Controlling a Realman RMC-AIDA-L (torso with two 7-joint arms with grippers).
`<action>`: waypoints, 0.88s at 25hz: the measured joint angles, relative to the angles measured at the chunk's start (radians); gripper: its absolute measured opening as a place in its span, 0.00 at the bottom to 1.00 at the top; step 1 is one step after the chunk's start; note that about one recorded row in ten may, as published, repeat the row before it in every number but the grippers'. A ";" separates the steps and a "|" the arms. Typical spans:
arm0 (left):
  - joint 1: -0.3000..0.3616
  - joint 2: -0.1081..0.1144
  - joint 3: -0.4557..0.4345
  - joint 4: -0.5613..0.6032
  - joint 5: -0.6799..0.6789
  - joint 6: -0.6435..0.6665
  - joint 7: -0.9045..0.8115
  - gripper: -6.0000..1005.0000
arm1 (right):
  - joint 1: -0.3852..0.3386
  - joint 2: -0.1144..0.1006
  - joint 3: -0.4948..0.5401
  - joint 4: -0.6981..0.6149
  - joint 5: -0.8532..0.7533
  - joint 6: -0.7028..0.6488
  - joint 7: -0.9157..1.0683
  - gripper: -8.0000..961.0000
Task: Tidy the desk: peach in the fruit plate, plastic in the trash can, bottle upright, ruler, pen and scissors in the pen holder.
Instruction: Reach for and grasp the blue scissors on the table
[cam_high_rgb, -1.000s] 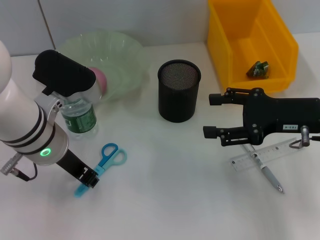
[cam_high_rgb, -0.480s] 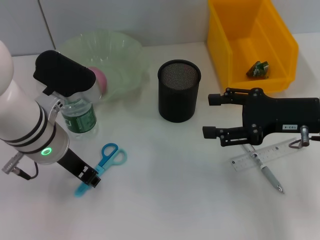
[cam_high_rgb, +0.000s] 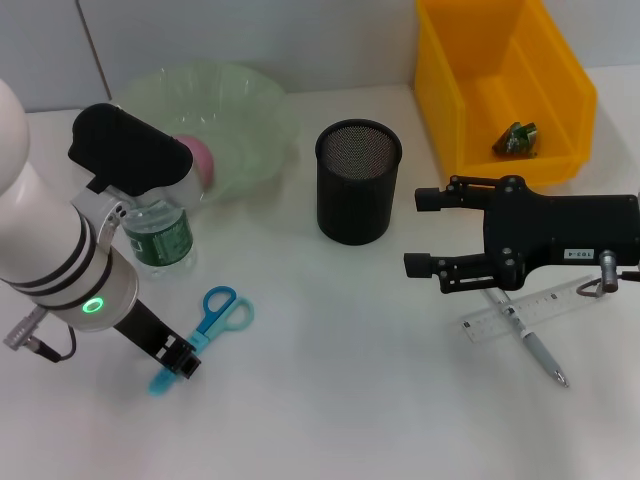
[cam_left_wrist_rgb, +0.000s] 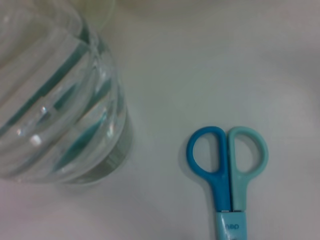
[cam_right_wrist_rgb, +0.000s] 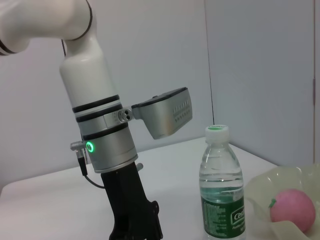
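Blue scissors (cam_high_rgb: 222, 310) lie flat on the table, their handles close in the left wrist view (cam_left_wrist_rgb: 227, 160). My left gripper (cam_high_rgb: 178, 360) points down right at their cyan blade end. The water bottle (cam_high_rgb: 160, 240) stands upright beside the left arm. The pink peach (cam_high_rgb: 203, 157) lies in the green fruit plate (cam_high_rgb: 250, 110). The black mesh pen holder (cam_high_rgb: 358, 180) stands mid-table. My right gripper (cam_high_rgb: 428, 233) is open and empty to its right. The clear ruler (cam_high_rgb: 530, 310) and the pen (cam_high_rgb: 540, 350) lie crossed beside it. The plastic scrap (cam_high_rgb: 518, 138) is in the yellow bin (cam_high_rgb: 440, 90).
The right wrist view shows the left arm, the bottle (cam_right_wrist_rgb: 222, 190) and the peach (cam_right_wrist_rgb: 292, 210) in the plate. The bottle (cam_left_wrist_rgb: 55, 100) stands close to the scissors' handles. White table lies between the scissors and the ruler.
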 joint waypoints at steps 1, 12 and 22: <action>0.000 0.000 0.003 -0.002 0.000 0.000 0.000 0.45 | 0.000 0.000 0.000 0.000 0.000 0.000 0.000 0.86; 0.000 -0.001 0.013 -0.012 0.000 0.002 0.001 0.44 | 0.003 0.000 -0.002 0.003 0.000 0.000 0.000 0.86; -0.001 -0.002 0.014 -0.020 -0.002 0.005 0.005 0.44 | 0.003 0.000 -0.002 0.003 0.000 -0.001 0.000 0.86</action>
